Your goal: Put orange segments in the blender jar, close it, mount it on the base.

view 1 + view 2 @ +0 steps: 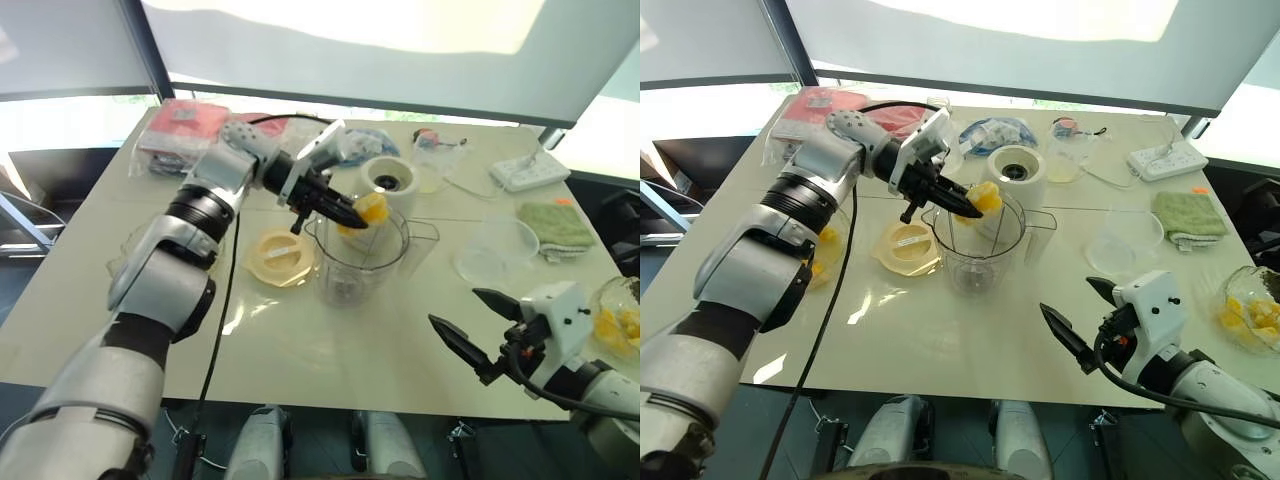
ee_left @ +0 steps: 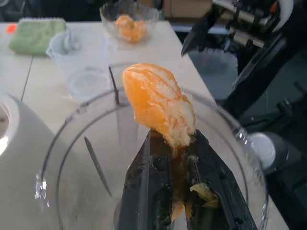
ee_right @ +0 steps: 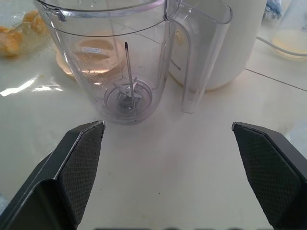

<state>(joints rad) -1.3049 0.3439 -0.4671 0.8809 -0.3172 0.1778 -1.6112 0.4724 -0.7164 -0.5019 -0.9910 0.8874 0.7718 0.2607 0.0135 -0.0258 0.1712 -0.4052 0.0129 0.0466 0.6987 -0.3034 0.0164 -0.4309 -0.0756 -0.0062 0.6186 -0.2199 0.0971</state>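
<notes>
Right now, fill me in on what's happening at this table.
The left gripper holds an orange segment over the open mouth of the jar, which looks empty apart from its blade. The right gripper waits open nearby. The lid lies beside the jar, and the base stands behind it.

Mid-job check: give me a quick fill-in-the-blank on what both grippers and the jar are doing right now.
1. The left gripper pinches an orange ____.
2. It hangs over the mouth of the ____, whose inside is empty.
3. The right gripper has its fingers ____.
4. The pale-yellow lid lies on the ____.

Missing: segment; blender jar; open; table
</notes>
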